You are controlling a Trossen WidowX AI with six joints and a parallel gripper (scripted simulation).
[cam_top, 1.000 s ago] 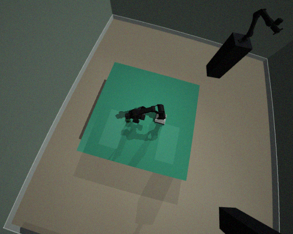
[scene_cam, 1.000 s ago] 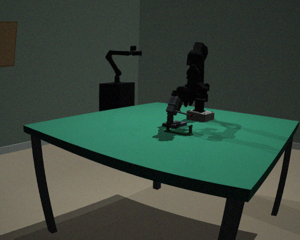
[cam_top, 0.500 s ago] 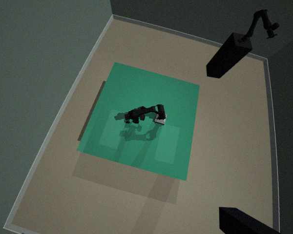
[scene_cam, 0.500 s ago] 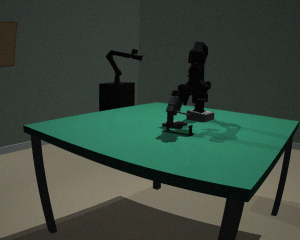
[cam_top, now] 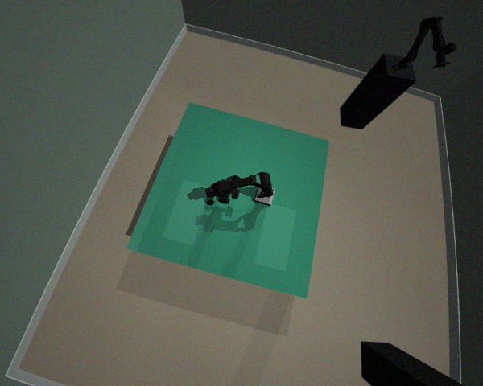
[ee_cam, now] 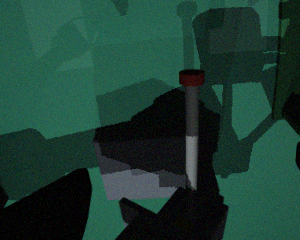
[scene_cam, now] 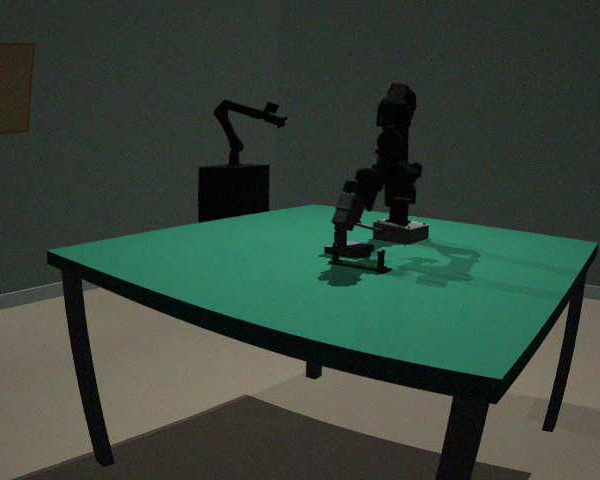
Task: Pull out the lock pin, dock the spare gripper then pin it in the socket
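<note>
Shows a black arm [cam_top: 235, 182] [scene_cam: 397, 142] mounted on a pale base block [cam_top: 263, 199] [scene_cam: 416, 235] on a green table [cam_top: 254, 137] [scene_cam: 248, 289] [ee_cam: 140, 30], bent down near a low rail [scene_cam: 356, 266] [ee_cam: 290, 60] with upright end posts. Includes a thin rod [scene_cam: 368, 226] [ee_cam: 191, 125] pointing toward the block. Also takes in a second arm [cam_top: 420, 34] [scene_cam: 228, 129] atop a dark pedestal [cam_top: 377, 93] [scene_cam: 233, 191], beyond the table.

Table [cam_top: 249, 137] [scene_cam: 212, 289] [ee_cam: 275, 185]: flat green top, dark edge, straight sides, dark legs [scene_cam: 83, 361] on beige floor [cam_top: 379, 207] [scene_cam: 21, 341]. Landmark: pale boxy base [cam_top: 262, 199] [scene_cam: 393, 235], sits directly on top. On my side of base: low narrow rail [scene_cam: 357, 266], short upright post [scene_cam: 381, 260] at one end. Also that side of base: dark low block [scene_cam: 349, 251], table contact unclear. Shadows, paler patches around base.
</note>
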